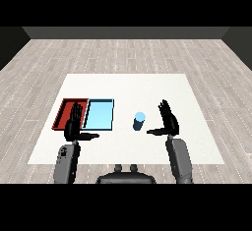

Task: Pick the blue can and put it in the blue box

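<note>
The blue can stands upright on the white table, a little right of the light blue tray. My right hand is open just to the right of the can, fingers straight up and thumb stretched toward it, with a small gap between thumb and can. My left hand is open too, raised over the near edge of the red tray, its thumb pointing right below the blue tray's front rim.
The red and light blue trays lie side by side at the table's left, both holding nothing. Bare white table surface lies behind the can and to the right of my right hand.
</note>
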Available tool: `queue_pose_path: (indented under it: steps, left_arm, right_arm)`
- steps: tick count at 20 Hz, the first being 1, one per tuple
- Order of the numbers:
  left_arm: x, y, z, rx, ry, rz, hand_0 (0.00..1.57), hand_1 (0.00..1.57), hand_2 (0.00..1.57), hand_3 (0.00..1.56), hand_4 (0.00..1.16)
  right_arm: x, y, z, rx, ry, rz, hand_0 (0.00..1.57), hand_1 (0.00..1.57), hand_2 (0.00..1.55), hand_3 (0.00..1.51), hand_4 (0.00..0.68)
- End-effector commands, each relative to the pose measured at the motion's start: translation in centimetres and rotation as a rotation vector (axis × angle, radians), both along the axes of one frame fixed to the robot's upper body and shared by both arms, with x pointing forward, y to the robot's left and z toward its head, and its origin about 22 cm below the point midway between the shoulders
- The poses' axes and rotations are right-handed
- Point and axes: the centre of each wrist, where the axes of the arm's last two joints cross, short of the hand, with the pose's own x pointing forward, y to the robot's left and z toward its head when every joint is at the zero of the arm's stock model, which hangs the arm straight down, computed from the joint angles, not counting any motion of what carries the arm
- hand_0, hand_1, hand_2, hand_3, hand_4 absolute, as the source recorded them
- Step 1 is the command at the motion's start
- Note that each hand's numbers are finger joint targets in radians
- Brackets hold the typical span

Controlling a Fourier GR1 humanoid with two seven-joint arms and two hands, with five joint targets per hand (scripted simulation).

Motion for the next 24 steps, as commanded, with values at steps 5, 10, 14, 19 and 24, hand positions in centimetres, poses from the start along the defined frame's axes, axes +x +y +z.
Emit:
queue_pose_path:
  steps: [5,10,14,19,24]
  left_arm:
    - [-0.1,0.2,-0.3,-0.011,-0.012,0.003,0.0,0.0,0.0,0.0,0.0]
    - [-1.0,2.1,1.6,-0.015,-0.014,0.008,0.0,0.0,0.0,0.0,0.0]
    - [-0.8,1.4,0.9,-0.016,-0.014,0.006,0.0,0.0,0.0,0.0,0.0]
    - [-1.4,-0.1,1.4,-0.038,-0.03,-0.011,0.0,0.0,0.0,0.0,0.0]
    - [-0.7,1.0,2.9,-0.021,-0.011,0.0,0.0,0.0,0.0,0.0,0.0]
  right_arm:
    - [1.2,1.9,0.3,0.056,0.031,0.003,0.0,0.0,0.0,0.0,0.0]
    - [2.3,3.6,-1.3,0.075,0.063,-0.022,0.0,0.0,0.0,0.0,0.0]
    - [1.5,3.8,-4.1,0.138,0.088,-0.015,0.0,0.0,0.0,0.0,0.0]
    - [2.1,4.4,-5.7,0.172,0.112,-0.009,0.0,0.0,0.0,0.0,0.0]
    - [-0.2,6.4,-5.1,0.169,0.142,0.008,0.0,0.0,0.0,0.0,0.0]
